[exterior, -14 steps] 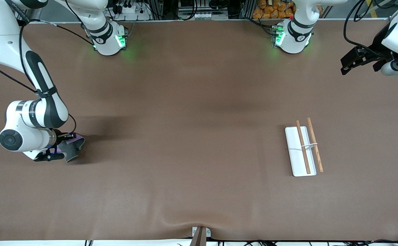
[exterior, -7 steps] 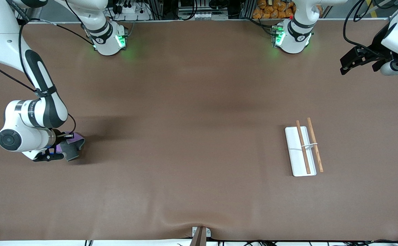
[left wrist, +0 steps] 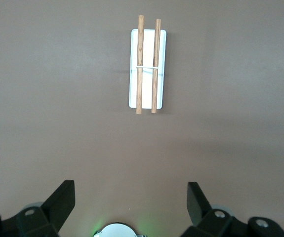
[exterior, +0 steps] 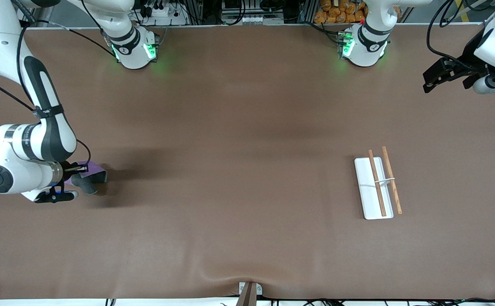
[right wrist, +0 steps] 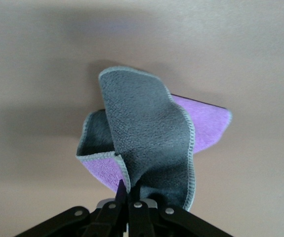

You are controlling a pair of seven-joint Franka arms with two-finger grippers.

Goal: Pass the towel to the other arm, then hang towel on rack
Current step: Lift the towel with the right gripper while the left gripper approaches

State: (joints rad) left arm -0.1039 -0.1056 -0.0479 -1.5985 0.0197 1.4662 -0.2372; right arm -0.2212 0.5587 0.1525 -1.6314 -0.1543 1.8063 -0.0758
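Brown surface (exterior: pixel 239 170) with two arms. The rack (exterior: pixel 377 187), a white base plate bearing two parallel wooden rods, lies toward the left arm's end. At the right arm's end, about as near the front camera, the right hand (exterior: pixel 75 180) is clamped on the towel (exterior: pixel 89 178), purple and grey faces both showing. The left hand (exterior: pixel 442 76) waits aloft, fingers spread wide, over the surface's farther edge.

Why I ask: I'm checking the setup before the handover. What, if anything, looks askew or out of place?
Nothing stands out. The towel hangs crumpled from the shut right tool, as expected for a pinched cloth. The rack sits flat, rods parallel. The left tool waits open.
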